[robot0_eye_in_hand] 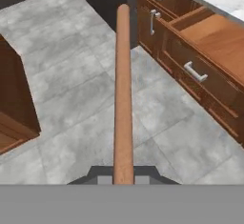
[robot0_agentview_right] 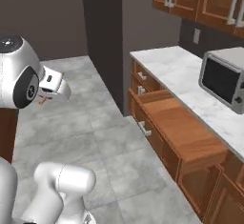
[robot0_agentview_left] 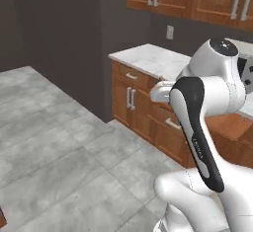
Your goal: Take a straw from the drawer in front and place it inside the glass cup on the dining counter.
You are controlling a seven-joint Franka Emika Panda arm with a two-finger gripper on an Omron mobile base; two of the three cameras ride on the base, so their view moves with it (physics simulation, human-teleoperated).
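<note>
So I've got the straw (robot0_eye_in_hand: 123,94) pinched in the gripper (robot0_eye_in_hand: 123,174), jaws closed tight on its lower end, and in the hand view it runs straight up the middle of the picture as a long reddish-brown stick pointing out over the grey tile floor (robot0_eye_in_hand: 71,89). In the right base view the hand sits out at the left, just past the big white joint, held up around shoulder height over the floor and well away from the cabinets; I can just make out a little reddish sliver of the straw (robot0_agentview_right: 44,100) poking out below it. The arm is folded back on itself, with the forearm doubled over the base in the left base view. The drawer (robot0_agentview_right: 178,127) is pulled open under the marble wall counter (robot0_agentview_right: 186,82), its silver handle (robot0_agentview_right: 144,129) facing the floor, and the microwave (robot0_agentview_right: 225,79) sits on the counter above it. A dark wood cabinet corner (robot0_eye_in_hand: 16,99) shows at the hand view's left edge.
</note>
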